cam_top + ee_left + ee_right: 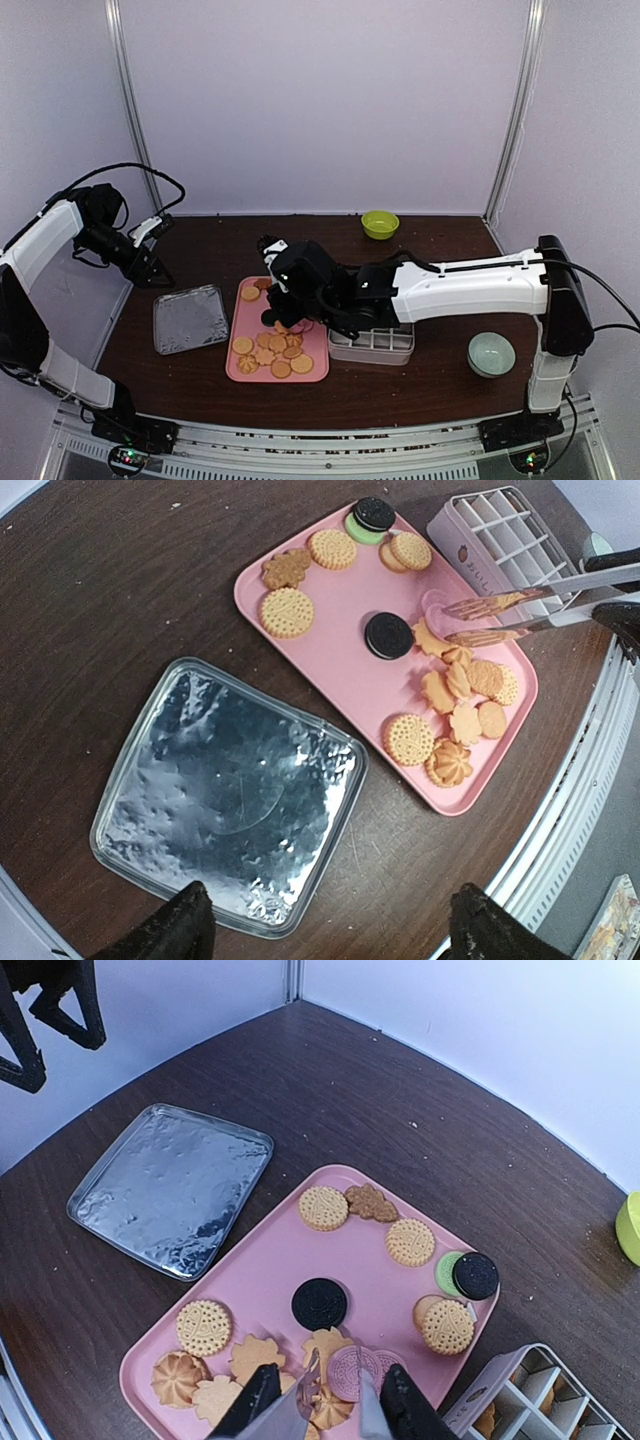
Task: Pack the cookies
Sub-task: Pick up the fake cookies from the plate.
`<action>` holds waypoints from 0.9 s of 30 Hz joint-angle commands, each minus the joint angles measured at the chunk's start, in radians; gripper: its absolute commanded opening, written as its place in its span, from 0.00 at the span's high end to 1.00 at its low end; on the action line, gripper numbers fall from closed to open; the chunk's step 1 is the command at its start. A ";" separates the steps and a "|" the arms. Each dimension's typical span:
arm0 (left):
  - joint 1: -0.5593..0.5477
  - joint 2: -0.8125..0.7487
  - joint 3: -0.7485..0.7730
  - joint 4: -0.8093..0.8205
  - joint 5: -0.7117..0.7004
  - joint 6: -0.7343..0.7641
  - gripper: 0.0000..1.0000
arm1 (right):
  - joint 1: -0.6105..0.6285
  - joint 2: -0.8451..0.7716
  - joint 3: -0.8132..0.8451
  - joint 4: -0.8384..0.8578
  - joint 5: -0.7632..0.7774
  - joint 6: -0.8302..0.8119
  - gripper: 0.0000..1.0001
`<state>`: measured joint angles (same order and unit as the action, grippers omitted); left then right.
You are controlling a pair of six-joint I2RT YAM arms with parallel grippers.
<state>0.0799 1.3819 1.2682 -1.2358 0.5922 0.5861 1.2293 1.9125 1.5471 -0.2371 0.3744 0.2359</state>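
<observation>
The cookies lie on a pink tray: tan round and flower-shaped ones, two black ones and a pinkish one. From above the cookies crowd the near end of the pink tray. My right gripper is shut on metal tongs. The tongs' tips stand slightly apart just over the pinkish and tan cookies, gripping none that I can see. My left gripper hangs open, high over a silvery square lid, holding nothing.
A white compartment box sits right of the tray, with biscuits in some cells. The silvery lid lies left of the tray. A green bowl stands at the back, a pale bowl at the near right.
</observation>
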 commanded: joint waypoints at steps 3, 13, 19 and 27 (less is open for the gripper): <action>0.010 0.002 0.022 -0.011 0.015 0.017 0.16 | 0.006 0.010 -0.010 0.018 0.019 0.010 0.66; 0.010 0.000 0.020 -0.011 0.011 0.020 0.16 | 0.006 0.063 0.026 -0.006 0.021 -0.005 0.64; 0.010 0.000 0.019 -0.011 0.011 0.020 0.16 | 0.006 0.074 0.028 -0.013 0.042 -0.010 0.67; 0.009 0.003 0.023 -0.013 0.020 0.014 0.16 | -0.005 0.011 0.015 0.021 0.105 -0.068 0.81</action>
<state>0.0799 1.3819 1.2682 -1.2366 0.5926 0.5926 1.2331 1.9598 1.5646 -0.2153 0.4232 0.2077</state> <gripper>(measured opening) 0.837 0.290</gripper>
